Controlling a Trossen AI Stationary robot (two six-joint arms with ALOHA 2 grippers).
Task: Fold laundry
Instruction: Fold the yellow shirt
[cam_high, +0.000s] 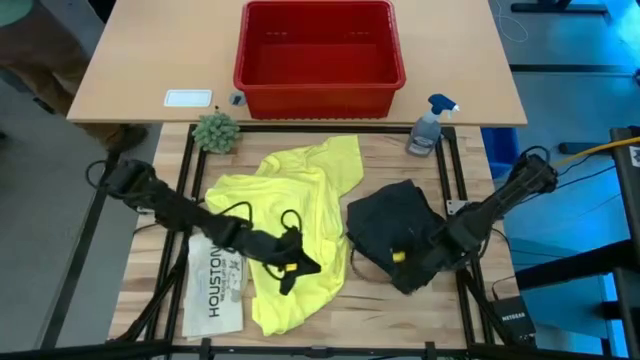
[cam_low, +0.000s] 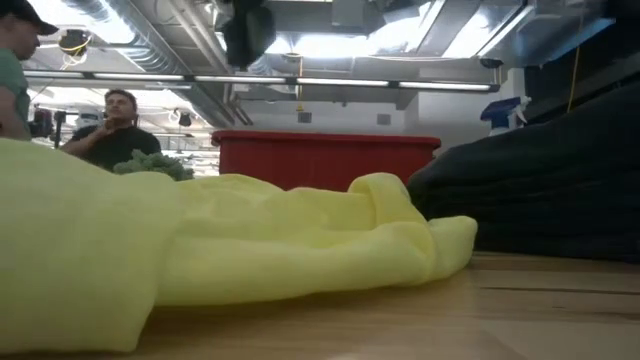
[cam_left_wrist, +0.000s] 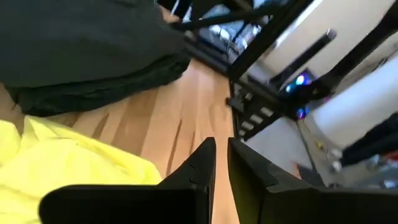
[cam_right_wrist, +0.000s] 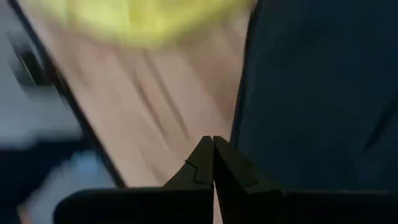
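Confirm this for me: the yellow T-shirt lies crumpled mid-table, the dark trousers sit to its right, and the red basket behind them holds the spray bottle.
Not quite. The red basket holds no spray bottle; the high view shows the spray bottle standing outside it, beside its right corner. The rest holds: the yellow T-shirt lies crumpled mid-table and the dark trousers sit to its right.
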